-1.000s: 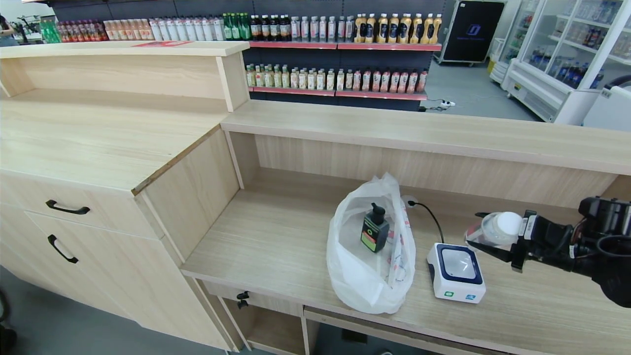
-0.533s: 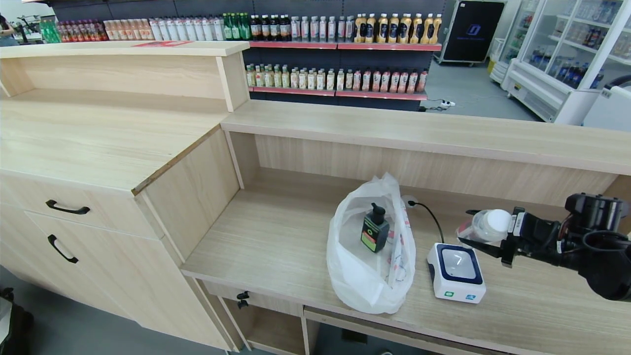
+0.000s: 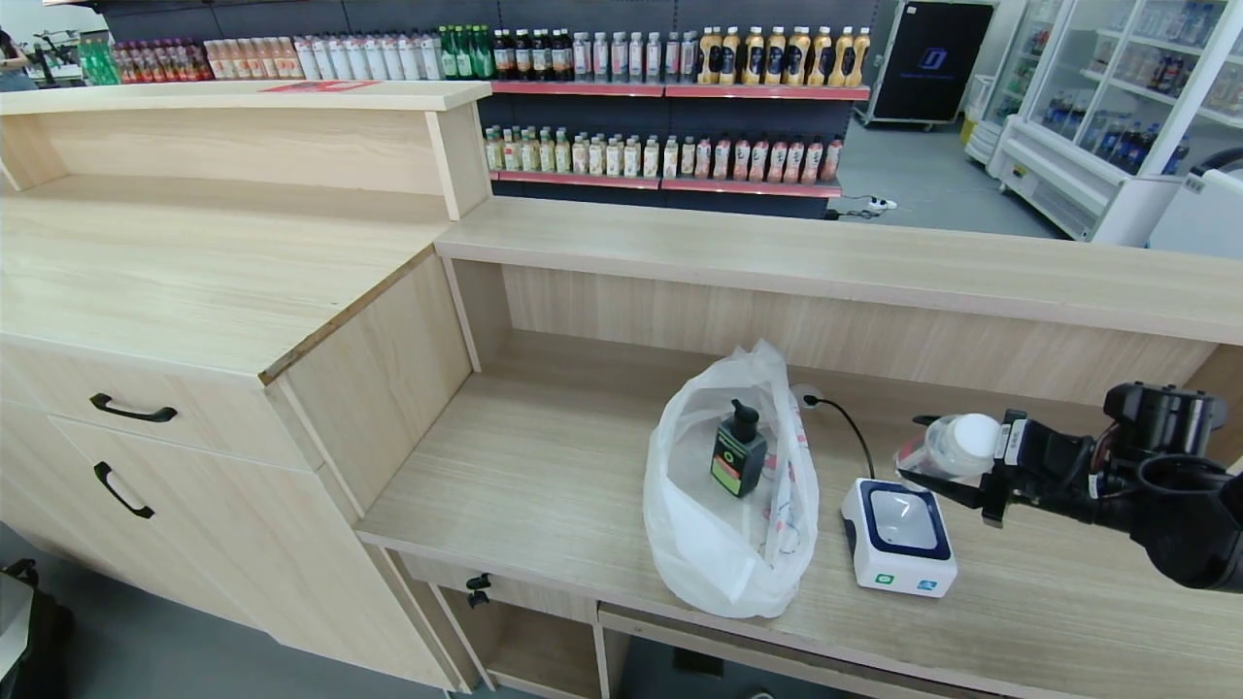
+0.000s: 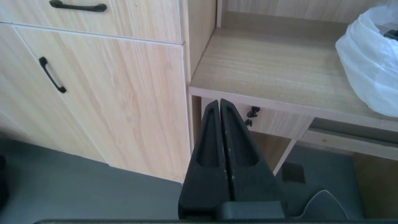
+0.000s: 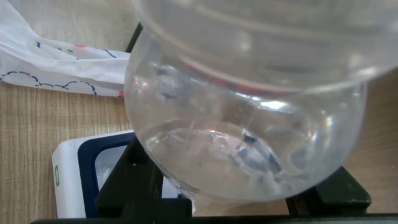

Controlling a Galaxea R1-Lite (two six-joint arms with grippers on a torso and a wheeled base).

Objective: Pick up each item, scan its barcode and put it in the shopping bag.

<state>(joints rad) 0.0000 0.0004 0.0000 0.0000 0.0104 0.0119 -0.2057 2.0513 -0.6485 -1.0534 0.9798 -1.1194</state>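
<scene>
A clear bottle (image 3: pixel 961 442) is gripped in the right end effector (image 3: pixel 918 449) just over the scanner (image 3: pixel 898 536) on the surface (image 3: pixel 544 485), near the shopping bag (image 3: pixel 723 544), while the left end effector (image 4: pixel 219 107) is seen pressed together, low beside the cabinet (image 4: pixel 124 93).
</scene>
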